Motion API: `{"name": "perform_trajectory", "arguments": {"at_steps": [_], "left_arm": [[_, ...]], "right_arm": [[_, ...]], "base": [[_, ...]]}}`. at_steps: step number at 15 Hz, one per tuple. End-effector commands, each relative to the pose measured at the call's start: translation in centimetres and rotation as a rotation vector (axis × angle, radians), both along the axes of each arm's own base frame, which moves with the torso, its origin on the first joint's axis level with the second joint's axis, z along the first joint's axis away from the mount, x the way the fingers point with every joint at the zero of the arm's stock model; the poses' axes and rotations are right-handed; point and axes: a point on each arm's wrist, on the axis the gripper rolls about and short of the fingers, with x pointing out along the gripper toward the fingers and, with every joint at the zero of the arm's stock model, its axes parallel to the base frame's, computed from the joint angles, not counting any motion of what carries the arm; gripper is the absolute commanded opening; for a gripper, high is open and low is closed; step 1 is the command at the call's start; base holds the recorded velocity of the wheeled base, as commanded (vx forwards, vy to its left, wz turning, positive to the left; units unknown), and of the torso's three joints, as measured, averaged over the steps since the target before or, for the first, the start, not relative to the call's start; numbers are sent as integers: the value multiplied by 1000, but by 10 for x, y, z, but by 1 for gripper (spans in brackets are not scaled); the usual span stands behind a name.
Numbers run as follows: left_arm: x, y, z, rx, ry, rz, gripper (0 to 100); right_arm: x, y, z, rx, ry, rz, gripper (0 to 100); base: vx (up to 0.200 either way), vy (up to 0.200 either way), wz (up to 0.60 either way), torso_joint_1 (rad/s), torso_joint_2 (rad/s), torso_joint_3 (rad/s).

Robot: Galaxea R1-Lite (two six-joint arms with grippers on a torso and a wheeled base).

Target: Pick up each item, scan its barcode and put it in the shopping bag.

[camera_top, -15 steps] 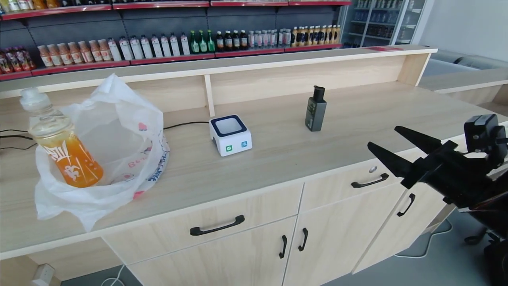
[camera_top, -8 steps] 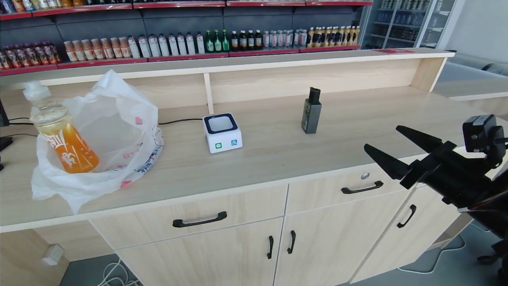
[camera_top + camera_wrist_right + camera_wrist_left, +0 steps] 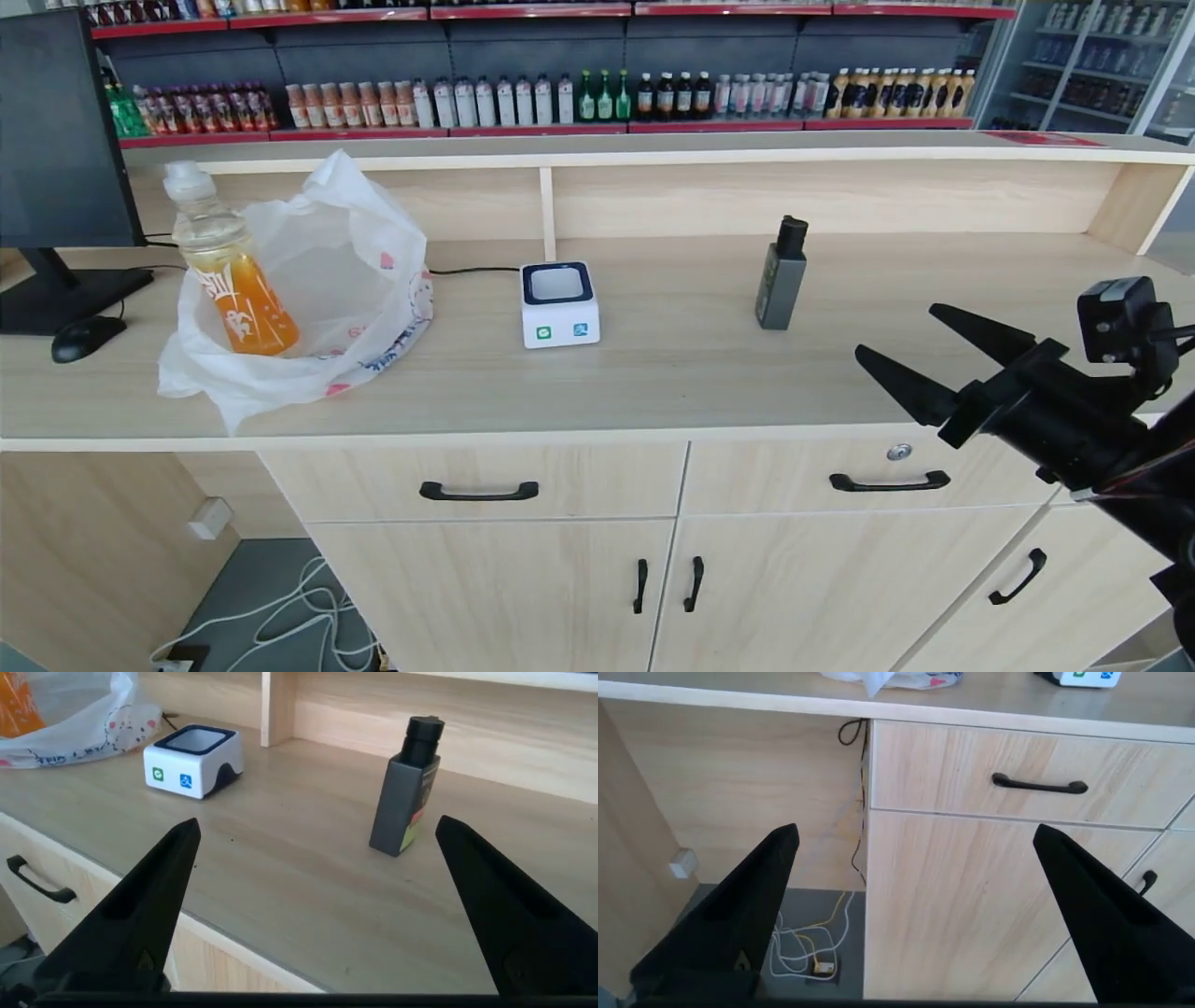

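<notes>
Standing upright toward the back of the wooden surface (image 3: 672,373), the dark grey bottle (image 3: 780,275) with its black cap is well apart from the right end effector (image 3: 896,331). That end effector hangs off the surface's front edge, to the right of the bottle and nearer the robot. Its two black fingers are spread wide with nothing between them, and they point toward the bottle. The white scanner (image 3: 558,303) sits between the bottle and the shopping bag (image 3: 308,299) at the left. The bag lies open with an orange drink bottle (image 3: 231,266) leaning inside it. The left end effector (image 3: 915,831) is low, facing the cabinet front (image 3: 971,905) below the surface, likewise wide open and empty.
</notes>
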Motion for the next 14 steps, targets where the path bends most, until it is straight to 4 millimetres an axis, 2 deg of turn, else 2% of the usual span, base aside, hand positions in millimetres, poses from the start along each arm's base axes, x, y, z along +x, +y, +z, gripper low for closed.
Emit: {"name": "perform_trajectory", "arguments": {"at_steps": [1,7,10,14], "left_arm": [[0,0,0,0,0,1,100],[0,0,0,0,1,1,100],[0,0,0,0,1,1,100],[0,0,0,0,1,1,100]], "right_arm": [[0,0,-1,-1,5,0,100],[1,0,-3,-2,11,0,100],[1,0,-4,-3,13,2,100],[5,2,0,-13,-12,0,100]], "base": [[0,-200,0,2,2,7],[200,-200,0,4,1,5],[200,0,0,2,1,5],[0,0,0,0,0,0]]}}
